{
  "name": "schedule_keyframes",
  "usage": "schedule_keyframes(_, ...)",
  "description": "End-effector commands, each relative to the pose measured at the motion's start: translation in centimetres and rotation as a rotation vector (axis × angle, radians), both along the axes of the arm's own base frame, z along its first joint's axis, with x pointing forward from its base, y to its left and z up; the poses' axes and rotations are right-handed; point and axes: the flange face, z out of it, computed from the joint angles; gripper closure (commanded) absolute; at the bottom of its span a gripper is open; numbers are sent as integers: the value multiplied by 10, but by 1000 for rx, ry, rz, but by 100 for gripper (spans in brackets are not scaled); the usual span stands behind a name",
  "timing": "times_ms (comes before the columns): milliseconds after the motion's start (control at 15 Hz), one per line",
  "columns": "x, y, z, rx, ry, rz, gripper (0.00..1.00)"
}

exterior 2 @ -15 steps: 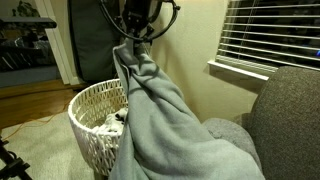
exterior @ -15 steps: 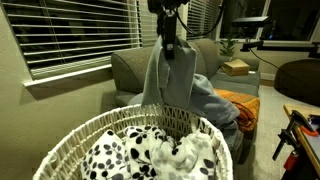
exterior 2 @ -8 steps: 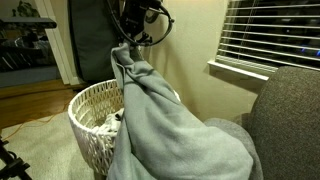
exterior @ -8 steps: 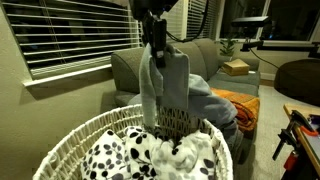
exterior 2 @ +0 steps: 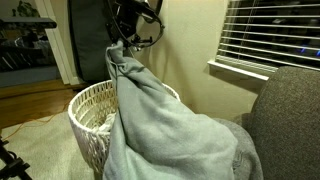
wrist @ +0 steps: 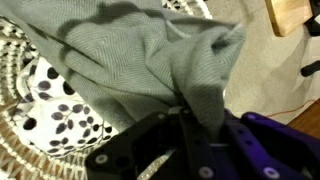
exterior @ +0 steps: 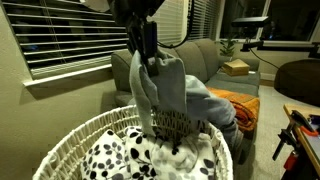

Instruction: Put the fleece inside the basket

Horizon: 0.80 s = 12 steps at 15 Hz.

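Wrist view: fleece (wrist: 140,60) pinched between the fingers (wrist: 150,137).

Our exterior views face each other across the basket (exterior: 62,145) and sofa (exterior: 215,55); our wrist view looks closely down into the basket.

no readable text, no labels, no brand marks, no numbers or signs in any view

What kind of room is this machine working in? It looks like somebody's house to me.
Most likely a living room in a home. There is a grey upholstered sofa, horizontal slatted window blinds, and a large white woven wicker basket holding a white black-spotted cloth.
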Motion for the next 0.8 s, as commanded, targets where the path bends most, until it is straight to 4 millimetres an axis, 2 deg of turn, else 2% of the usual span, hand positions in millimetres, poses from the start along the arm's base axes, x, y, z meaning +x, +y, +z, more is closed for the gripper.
schedule_keyframes(0, -9, 28, 7, -8, 55, 71, 96)
schedule_keyframes(333, -25, 53, 7, -24, 116, 145, 96)
schedule_keyframes(600, -31, 71, 9, -41, 112, 200, 96)
schedule_keyframes(667, -32, 73, 8, -56, 108, 210, 64)
schedule_keyframes(733, -32, 73, 7, -66, 104, 217, 62)
